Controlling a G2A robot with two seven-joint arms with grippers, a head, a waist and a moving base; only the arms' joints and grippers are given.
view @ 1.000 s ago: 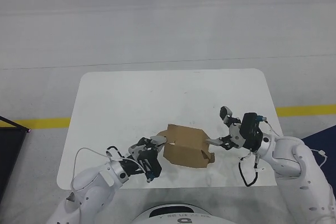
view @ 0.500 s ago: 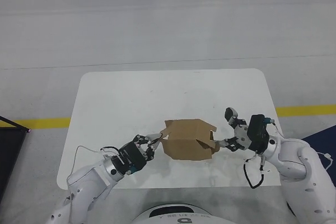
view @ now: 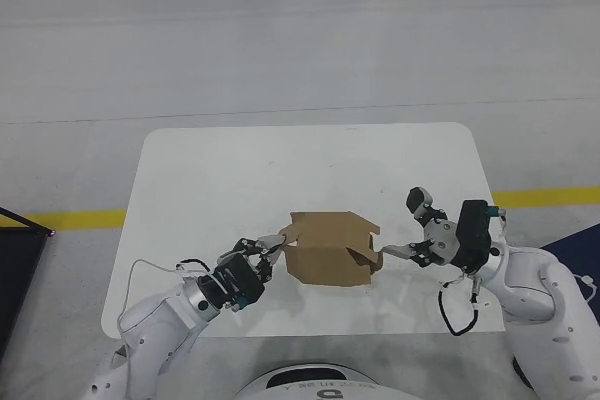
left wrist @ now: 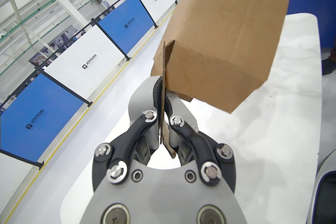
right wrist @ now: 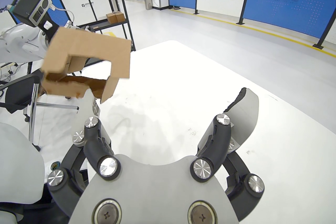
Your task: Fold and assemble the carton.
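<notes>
A brown cardboard carton (view: 325, 250) hangs tilted just above the white table (view: 230, 170), its end flaps partly open. My left gripper (view: 269, 256) is shut on a thin flap at the carton's left end; in the left wrist view that flap (left wrist: 163, 93) is pinched edge-on between the pads of the left gripper (left wrist: 164, 114), with the carton (left wrist: 223, 38) beyond it. My right gripper (view: 401, 224) stands open at the carton's right end. In the right wrist view the right gripper (right wrist: 168, 107) has one fingertip (right wrist: 95, 107) just below the carton's (right wrist: 86, 59) loose end flap.
The table's front edge lies close under both arms. Bare tabletop (right wrist: 183, 78) stretches behind and to the right of the carton. A black rack (view: 0, 215) stands on the floor off the table's left side.
The carton has been lifted and turned, its top face now flatter. My left gripper swung left and re-oriented with the flap. My right gripper drew back to the right, staying open.
</notes>
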